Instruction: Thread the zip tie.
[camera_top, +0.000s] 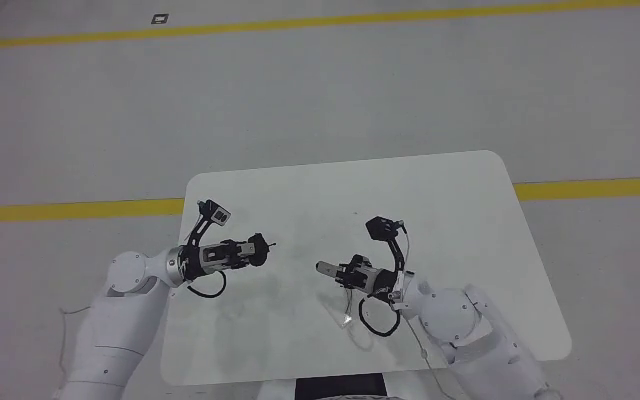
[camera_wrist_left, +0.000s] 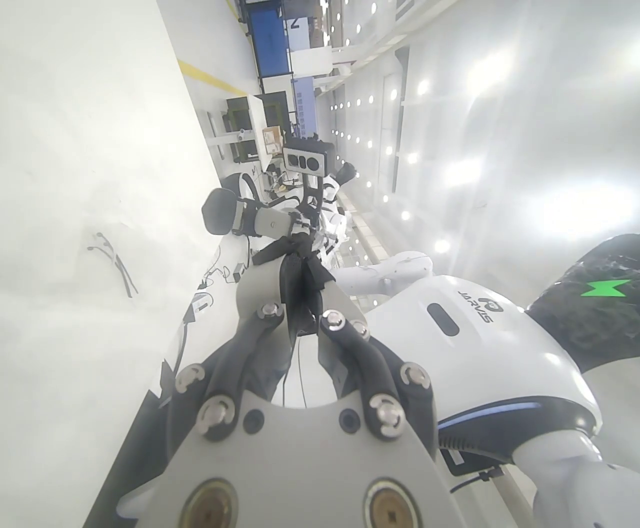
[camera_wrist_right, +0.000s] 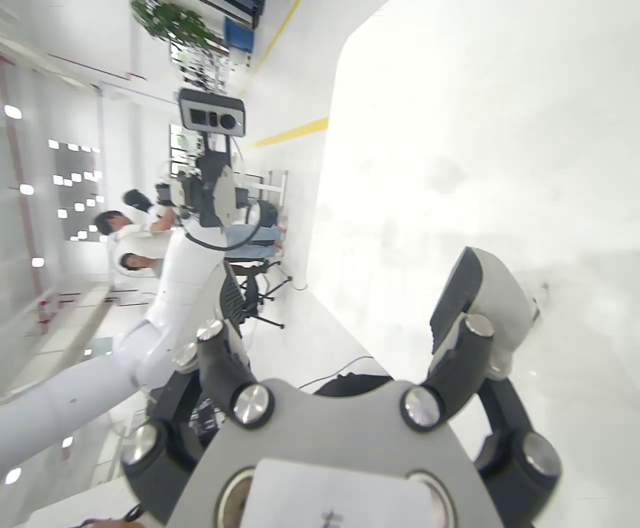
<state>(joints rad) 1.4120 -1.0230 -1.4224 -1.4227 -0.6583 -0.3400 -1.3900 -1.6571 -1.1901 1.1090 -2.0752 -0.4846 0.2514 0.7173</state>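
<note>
1. Left hand (camera_top: 260, 246) is pressed together on the black zip tie (camera_wrist_left: 300, 247), holding it above the bench (camera_top: 440, 200) on the robot's side. The right hand (camera_wrist_right: 347, 272) is spread and holds nothing. It faces the left hand across a gap.
2. The step looks like bringing the right hand in to take the tie's free end for threading. To do it well, hold the left hand steady, close in slowly, pinch close to the tip, and line the tail up squarely with the head's slot before pushing.
3. Short dark ends stick out on both sides of the left fingertips, so the tie's long axis seems to lie across the fingers. I cannot tell which end is the head.
</note>
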